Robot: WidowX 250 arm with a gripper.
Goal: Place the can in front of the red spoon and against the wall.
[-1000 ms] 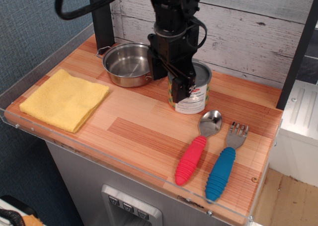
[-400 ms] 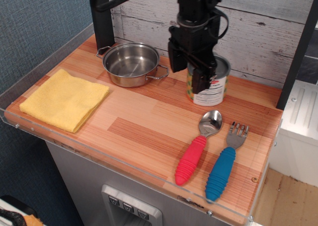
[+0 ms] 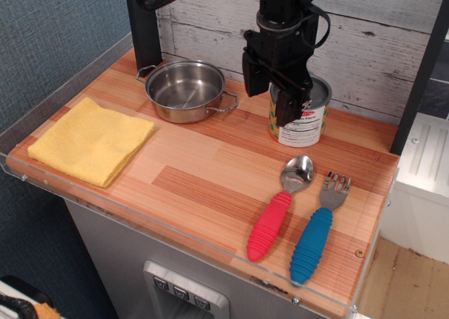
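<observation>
The can [image 3: 306, 126], with a grey lid and a white label with a red logo, stands upright on the wooden tabletop [image 3: 203, 172] close to the whitewashed plank wall [image 3: 365, 38]. It is just behind the bowl of the red spoon [image 3: 279, 208], which lies with its red handle pointing toward the front edge. My gripper [image 3: 271, 102] comes down from above and is shut on the can, its black fingers [image 3: 287, 109] covering the can's left side. The can's base looks to be on or barely above the table.
A steel two-handled pot [image 3: 184, 89] sits to the left of the can near the wall. A folded yellow cloth [image 3: 91, 140] lies at the front left. A blue-handled fork [image 3: 319, 228] lies right of the spoon. A black post [image 3: 144, 24] stands behind the pot.
My gripper has carried the can to the right and back toward the wall, from beside the pot to behind the spoon's bowl. Nothing else has moved.
</observation>
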